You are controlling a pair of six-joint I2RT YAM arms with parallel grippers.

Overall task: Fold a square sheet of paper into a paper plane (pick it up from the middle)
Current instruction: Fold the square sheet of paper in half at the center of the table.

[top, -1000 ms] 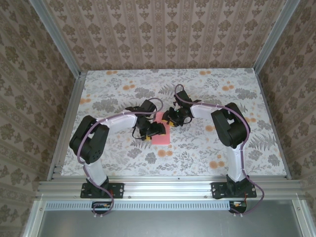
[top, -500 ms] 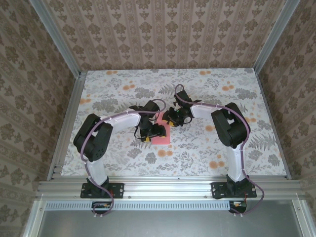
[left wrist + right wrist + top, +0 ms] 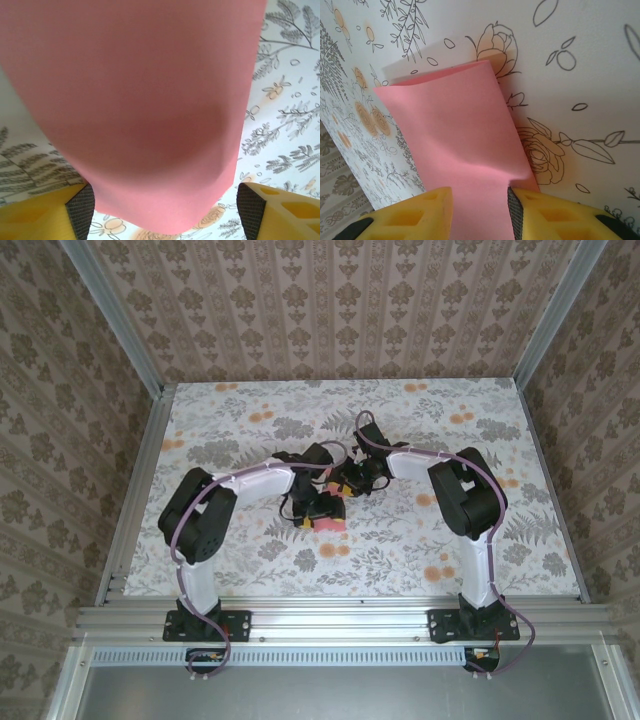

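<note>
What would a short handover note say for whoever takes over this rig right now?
Left gripper: open, jaws either side of the pink paper, which bows between them.
Right gripper: partly closed, paper's middle between the jaws; grip unclear.
Paper: middle of the table, under both grippers; looks like a rectangle, not a dart.
Done: perhaps a first fold.
Left: nose and wing folds.

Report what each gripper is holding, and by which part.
Left gripper holds nothing: it is open, straddling the pink sheet. Right gripper sits partway along the sheet; whether it grips cannot be told.
</note>
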